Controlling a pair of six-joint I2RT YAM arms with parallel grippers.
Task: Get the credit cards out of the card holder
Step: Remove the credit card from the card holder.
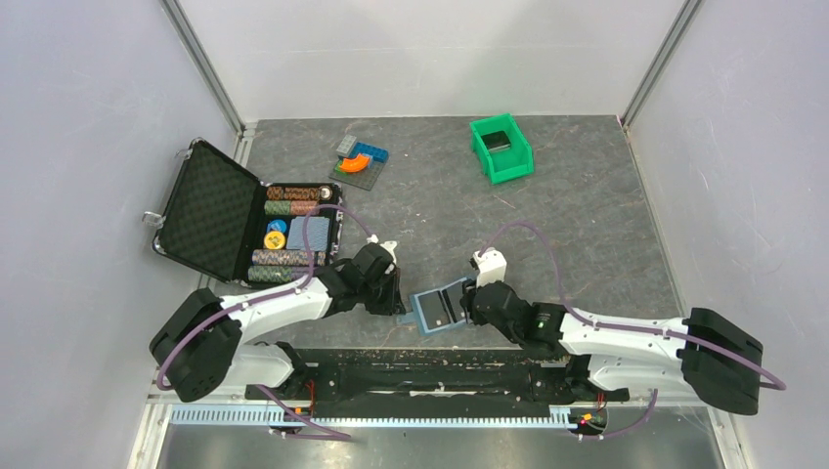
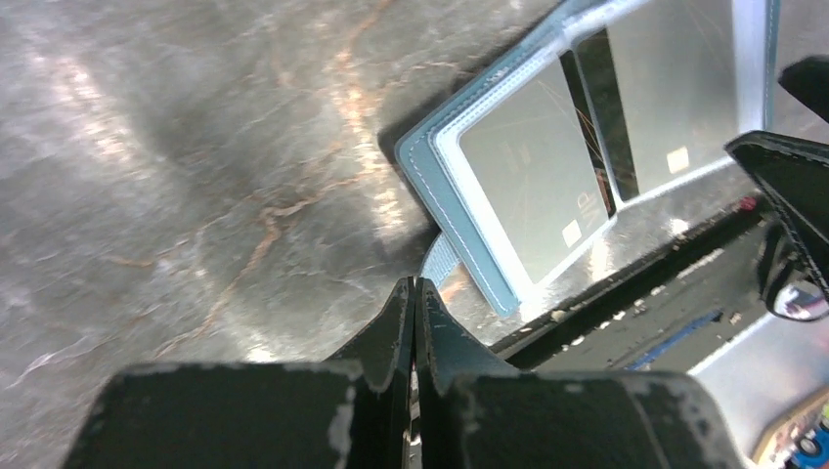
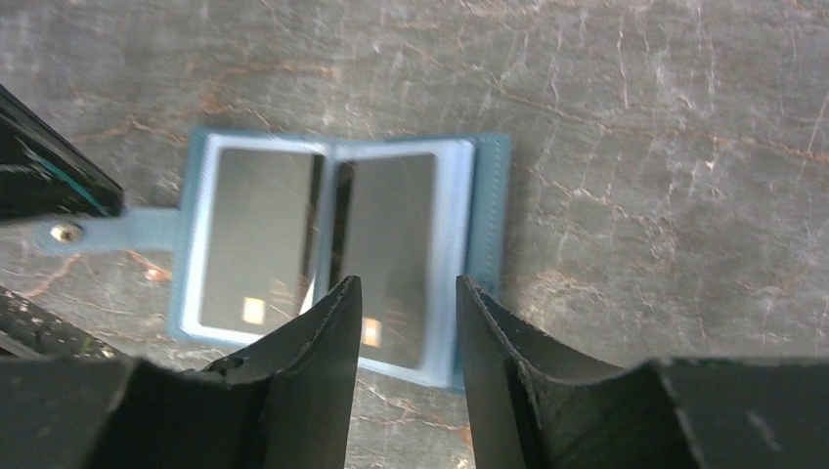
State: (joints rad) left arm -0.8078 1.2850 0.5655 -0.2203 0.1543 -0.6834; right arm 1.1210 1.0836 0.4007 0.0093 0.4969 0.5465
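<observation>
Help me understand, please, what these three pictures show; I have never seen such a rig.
Two robot arms are bolted at the near edge of a table. The wide picture comes from a fixed camera above and behind them; the other two come from a camera on each wrist, its own fingers in view. Between the arms lies the card holder, a small blue wallet, open, showing two dark credit cards behind clear sleeves. The right gripper is open above it, holding nothing. The left gripper is shut, its tip by the wallet's strap, nothing visible between its fingers. Further back: an open black case with poker chips, toy blocks and a green bin.
</observation>
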